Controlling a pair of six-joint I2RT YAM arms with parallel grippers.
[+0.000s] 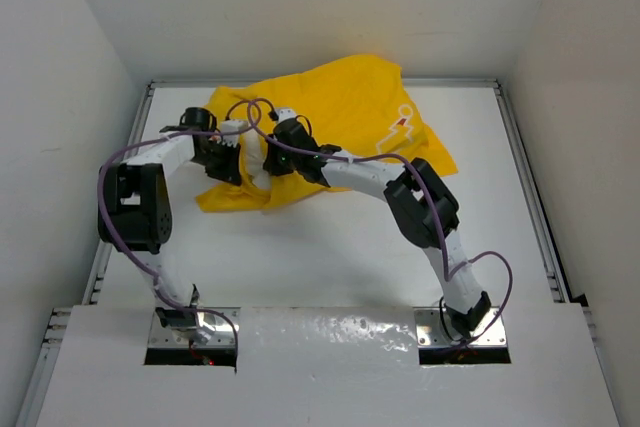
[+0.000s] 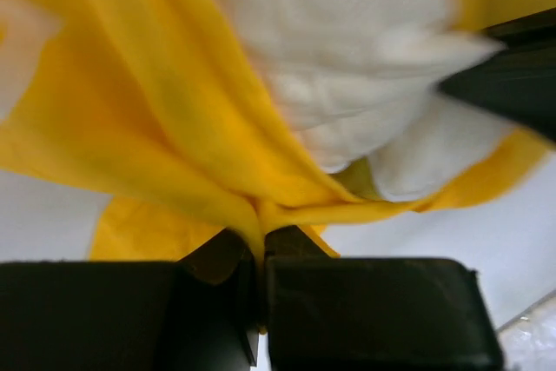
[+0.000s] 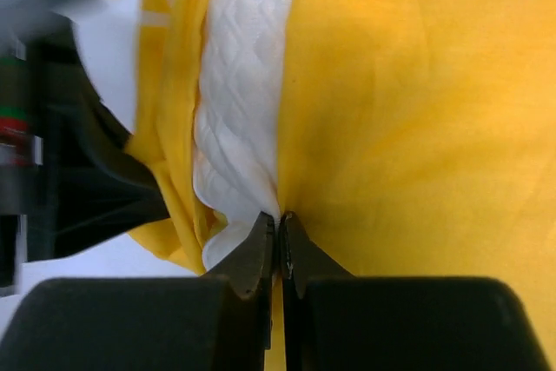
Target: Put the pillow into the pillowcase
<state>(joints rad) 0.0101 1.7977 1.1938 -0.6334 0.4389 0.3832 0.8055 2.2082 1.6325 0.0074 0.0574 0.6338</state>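
The bright yellow pillowcase (image 1: 345, 112) lies bunched at the back middle of the table. The white quilted pillow (image 3: 239, 84) shows in its open mouth, mostly covered by the fabric. A small white patch of the pillow (image 1: 258, 180) peeks out between the two grippers. My left gripper (image 2: 261, 234) is shut on a gathered fold of the pillowcase (image 2: 156, 128), just below the pillow (image 2: 347, 41). My right gripper (image 3: 280, 219) is shut on the pillowcase (image 3: 417, 110) edge right where it meets the pillow. In the top view the left gripper (image 1: 225, 159) and right gripper (image 1: 274, 155) sit close together at the case's near left corner.
White walls enclose the table on the left, back and right. A metal rail (image 1: 527, 177) runs along the table's right side and another along its left side. Purple cables (image 1: 250, 107) loop over both arms. The right gripper's dark body (image 2: 512, 76) crosses the left wrist view.
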